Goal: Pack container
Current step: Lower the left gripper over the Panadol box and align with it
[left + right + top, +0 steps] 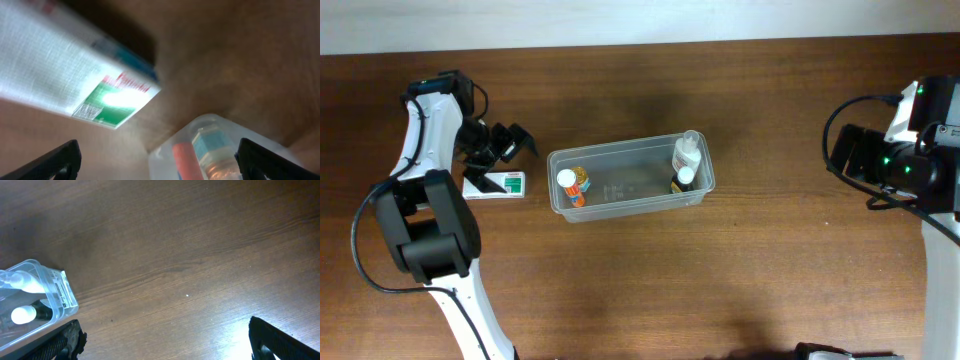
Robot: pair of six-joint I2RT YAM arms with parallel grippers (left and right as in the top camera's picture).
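Note:
The container [630, 205] is a clear tub in the middle of the table. It holds an orange-labelled bottle [572, 186] at its left end, and a white bottle [687, 152] and a dark bottle with a white cap [682, 180] at its right end. A white and green box [498, 183] lies on the table left of it. My left gripper [507, 150] is open and empty, just above the box. In the left wrist view the box [75, 75] is blurred, with the container corner [215, 125] beyond my open fingers [157, 162]. My right gripper [165, 340] is open and empty, far right of the container [55, 297].
The brown wooden table [740, 280] runs to a pale wall strip along the back edge [640, 20]. The right arm's body and cables [900, 160] sit at the far right edge.

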